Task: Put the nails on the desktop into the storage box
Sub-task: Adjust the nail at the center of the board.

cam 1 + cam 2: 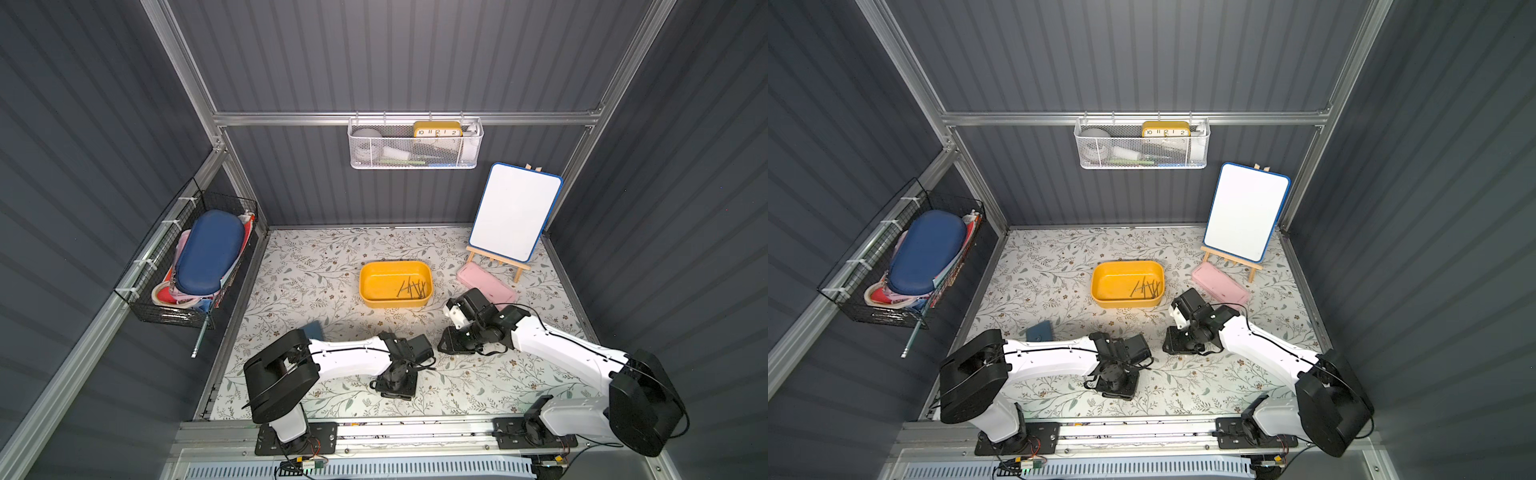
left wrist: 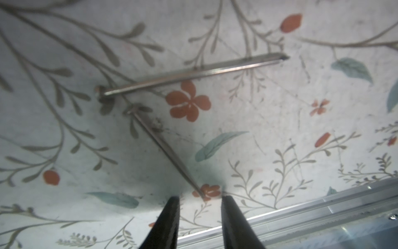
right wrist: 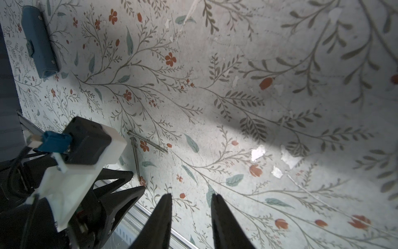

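Observation:
The yellow storage box [image 1: 376, 277] [image 1: 1113, 279] stands mid-desktop in both top views, with several dark nails [image 1: 413, 287] [image 1: 1147, 287] lying in its right half. Two more nails lie on the floral desktop [image 2: 269, 120] near the front edge, their heads close together: one long across [image 2: 193, 73], one slanting [image 2: 165, 153]. The same pair shows in the right wrist view [image 3: 147, 141] [image 3: 135, 157]. My left gripper [image 2: 200, 198] [image 1: 395, 386] points down, open, and the slanting nail's tip lies just off its fingertips. My right gripper [image 3: 191, 197] [image 1: 451, 345] hangs open over bare desktop, empty.
A pink case [image 1: 486, 284] and a whiteboard on an easel [image 1: 515, 212] stand at the back right. A small blue case [image 1: 313, 330] [image 3: 38, 43] lies just behind my left arm. An aluminium rail [image 2: 323, 207] runs along the front edge. A white mesh basket [image 1: 415, 145] and a black wire basket [image 1: 195, 266] hang on the walls.

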### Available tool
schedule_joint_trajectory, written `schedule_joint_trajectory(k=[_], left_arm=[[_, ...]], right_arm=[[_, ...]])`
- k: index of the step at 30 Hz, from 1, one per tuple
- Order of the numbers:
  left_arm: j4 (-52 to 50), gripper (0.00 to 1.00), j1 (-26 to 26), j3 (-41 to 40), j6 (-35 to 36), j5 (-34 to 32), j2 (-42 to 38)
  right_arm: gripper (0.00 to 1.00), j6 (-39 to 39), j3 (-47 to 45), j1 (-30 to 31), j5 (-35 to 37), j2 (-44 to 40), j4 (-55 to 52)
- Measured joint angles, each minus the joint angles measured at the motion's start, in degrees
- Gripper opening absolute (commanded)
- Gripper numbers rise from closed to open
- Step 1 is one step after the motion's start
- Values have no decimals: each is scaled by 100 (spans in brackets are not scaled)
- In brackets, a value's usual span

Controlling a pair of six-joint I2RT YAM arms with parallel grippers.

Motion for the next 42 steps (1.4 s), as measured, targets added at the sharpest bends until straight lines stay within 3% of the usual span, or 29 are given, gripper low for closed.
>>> schedule_joint_trajectory(k=[19,32,42], left_arm=[[-363,39,55,1502,236,90,1202],[153,38,1084,2092,1010,-140,1635],[809,37,1528,2830,1495,-466,2203]], right_arm=[[35,50,-162,-31,214,-33,-50],[36,155,-203,-356,892,-1250,-756],[36,238,-354,-400,949,-1401,-973]])
